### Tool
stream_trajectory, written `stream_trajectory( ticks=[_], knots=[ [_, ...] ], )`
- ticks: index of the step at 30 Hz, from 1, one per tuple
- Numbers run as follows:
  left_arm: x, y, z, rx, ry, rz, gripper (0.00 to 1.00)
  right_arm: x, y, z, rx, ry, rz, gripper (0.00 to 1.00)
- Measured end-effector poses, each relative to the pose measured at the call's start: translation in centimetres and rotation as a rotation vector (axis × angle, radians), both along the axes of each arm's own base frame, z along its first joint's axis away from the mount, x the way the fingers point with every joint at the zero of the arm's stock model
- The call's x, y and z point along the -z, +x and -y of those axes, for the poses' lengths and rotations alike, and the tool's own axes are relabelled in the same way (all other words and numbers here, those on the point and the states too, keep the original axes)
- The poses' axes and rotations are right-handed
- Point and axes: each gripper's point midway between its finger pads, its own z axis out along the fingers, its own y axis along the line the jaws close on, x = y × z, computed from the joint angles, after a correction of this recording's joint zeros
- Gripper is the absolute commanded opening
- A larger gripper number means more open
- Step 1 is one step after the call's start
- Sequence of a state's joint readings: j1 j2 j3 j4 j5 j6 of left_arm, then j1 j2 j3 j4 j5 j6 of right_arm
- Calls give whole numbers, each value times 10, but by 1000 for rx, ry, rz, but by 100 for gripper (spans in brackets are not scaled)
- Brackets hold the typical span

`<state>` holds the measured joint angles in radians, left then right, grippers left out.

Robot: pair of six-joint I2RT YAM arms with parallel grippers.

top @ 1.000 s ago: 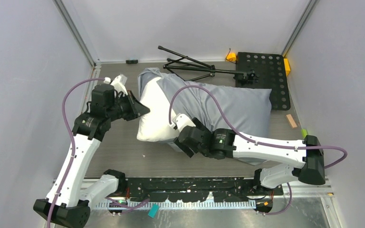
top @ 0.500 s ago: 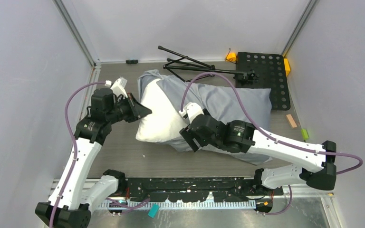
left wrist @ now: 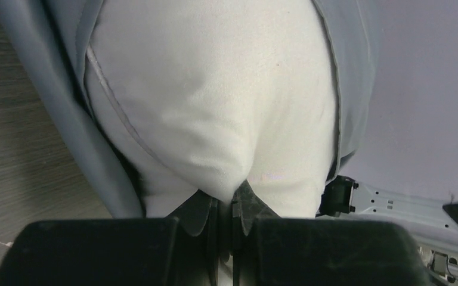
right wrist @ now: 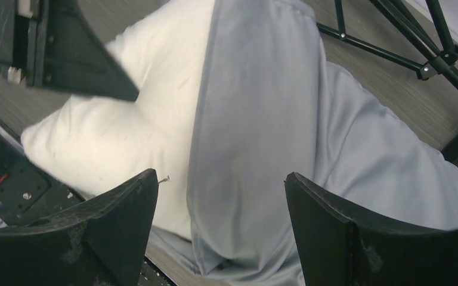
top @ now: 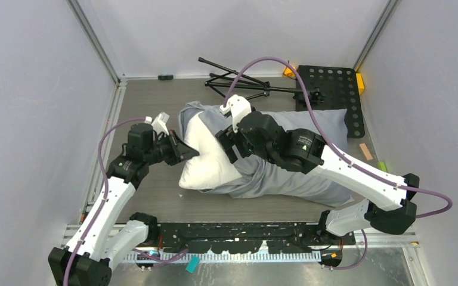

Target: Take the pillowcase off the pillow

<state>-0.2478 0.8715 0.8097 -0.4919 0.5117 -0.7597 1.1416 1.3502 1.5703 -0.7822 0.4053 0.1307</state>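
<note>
- While clamping a fold at the bare white end of the pillow (left wrist: 214,107), directly ahead of its fingertips, treat the left gripper (left wrist: 234,205) as about to let go: open it and free the white end.
- Locate the pillowcase (right wrist: 262,119) below the right gripper (right wrist: 220,182): peeled off that white end, hem crossing between the spread fingers, bulk sheathing the rest farther out.
- Read the right gripper as released, fingers wide apart, hovering over the hem, grasping nothing; judge the step as a descent to pinch grey cloth.
- Lower onto the hem ridge, not the white bulge on the side toward the left gripper; take fabric only.
- Once closed, draw away from the left gripper along the pillow's length, low and steady, sliding the sleeve rather than lifting the cushion.
- Guard against a likely fault: thin cloth slipping from a shallow pinch.
- Beyond the right gripper, note the black folded stand (top: 238,80) and perforated black plate (top: 331,95) on the table (top: 149,196); steer freed cloth clear.
</note>
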Motion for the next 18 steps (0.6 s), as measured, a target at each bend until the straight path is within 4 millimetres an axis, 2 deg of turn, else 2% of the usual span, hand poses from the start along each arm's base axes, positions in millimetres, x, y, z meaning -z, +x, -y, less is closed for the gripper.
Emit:
stream_trajectory(
  ticks=[6, 7, 9, 10, 13, 14, 18],
  knots=[
    [2, -28, 29, 125, -14, 12, 0, 6, 25, 9, 92, 22, -39, 84],
    [2, -34, 35, 157, -14, 17, 10, 8, 31, 12, 119, 27, -45, 85],
    [3, -45, 45, 210, -6, 24, 46, 9, 38, 18, 155, 34, -52, 85],
    [4, -48, 47, 229, 6, 34, 59, 9, 41, 20, 172, 38, -54, 86],
    [9, -49, 42, 217, 56, 57, 86, 13, 47, 27, 208, 41, -63, 86],
    [11, -47, 37, 196, 78, 67, 90, 14, 47, 27, 210, 40, -68, 86],
    [10, -34, 17, 88, 122, 93, 91, 18, 44, 29, 209, 28, -85, 86]
  ],
)
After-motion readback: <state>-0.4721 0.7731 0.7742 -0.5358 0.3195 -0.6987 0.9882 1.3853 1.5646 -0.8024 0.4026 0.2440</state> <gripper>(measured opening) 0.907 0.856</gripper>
